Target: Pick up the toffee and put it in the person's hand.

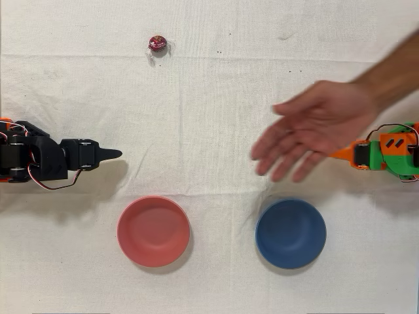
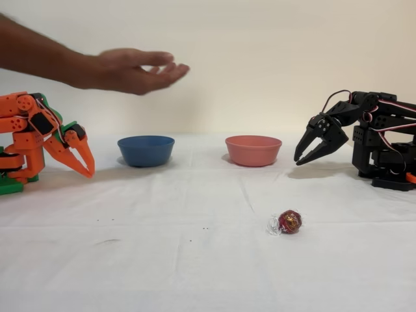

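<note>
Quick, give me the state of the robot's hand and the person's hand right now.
Black arm's hand: shut, holding nothing, parked away from the toffee.
Person's hand: open, palm empty, held in the air above the table.

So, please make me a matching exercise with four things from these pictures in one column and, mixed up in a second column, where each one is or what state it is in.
Things:
1. toffee
2. person's hand
3. black arm's pincer
4. pink bowl

Places or states:
A. held in the air, palm open, above the table
B. empty, standing beside the blue bowl
C. lying alone on the white cloth, nothing touching it
D. shut, holding nothing, raised off the cloth

Pairs: 1-C, 2-A, 3-D, 4-B
</note>
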You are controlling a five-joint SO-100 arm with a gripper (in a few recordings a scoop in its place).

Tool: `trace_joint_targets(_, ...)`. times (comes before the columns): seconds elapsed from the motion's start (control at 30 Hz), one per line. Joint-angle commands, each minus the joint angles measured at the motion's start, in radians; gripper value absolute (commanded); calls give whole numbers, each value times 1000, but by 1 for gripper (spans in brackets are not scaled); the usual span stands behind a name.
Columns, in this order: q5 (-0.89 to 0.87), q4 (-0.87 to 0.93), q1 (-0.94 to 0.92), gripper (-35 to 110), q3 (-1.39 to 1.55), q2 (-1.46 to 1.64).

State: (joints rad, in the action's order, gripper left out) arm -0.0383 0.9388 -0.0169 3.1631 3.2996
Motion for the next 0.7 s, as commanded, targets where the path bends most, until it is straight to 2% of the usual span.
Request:
trace_joint_targets(0.0, -15, 17, -12, 0, 51, 69)
trace_joint_targets(0.37, -46, -18, 12, 0, 17, 15)
trace_joint_targets(0.67, 12, 11, 44, 3, -219, -166)
